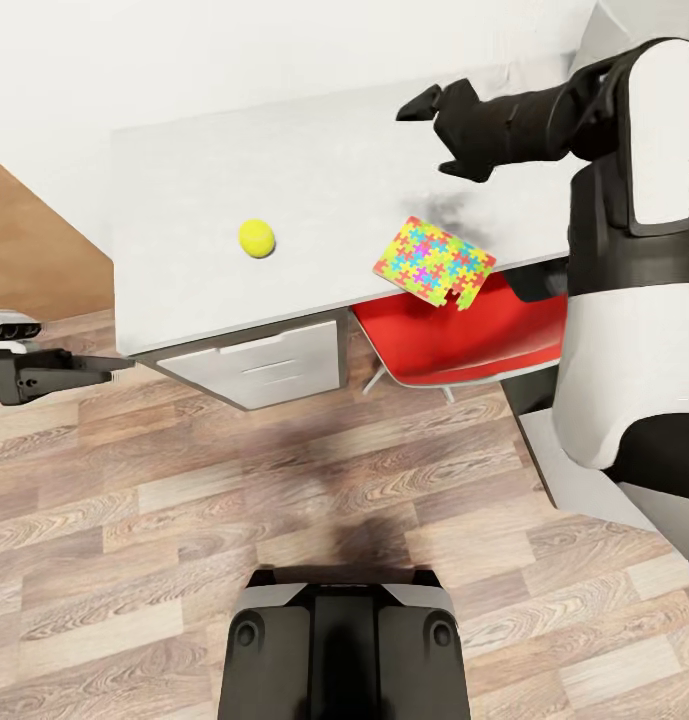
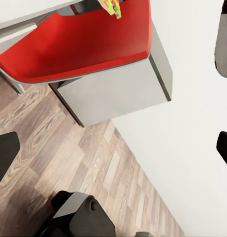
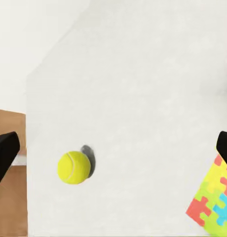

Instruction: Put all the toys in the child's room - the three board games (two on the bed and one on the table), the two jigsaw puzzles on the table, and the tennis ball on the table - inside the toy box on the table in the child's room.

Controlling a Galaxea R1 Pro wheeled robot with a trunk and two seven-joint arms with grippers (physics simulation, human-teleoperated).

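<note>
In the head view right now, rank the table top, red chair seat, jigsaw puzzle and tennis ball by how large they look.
1. table top, largest
2. red chair seat, partly hidden under the table, so its full size is unsure
3. jigsaw puzzle, overhanging the table edge
4. tennis ball, smallest

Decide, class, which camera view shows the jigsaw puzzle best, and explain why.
The head view: the whole jigsaw puzzle shows, overhanging the table edge above the red chair. The right wrist view catches one corner; the left wrist view shows a sliver.
</note>
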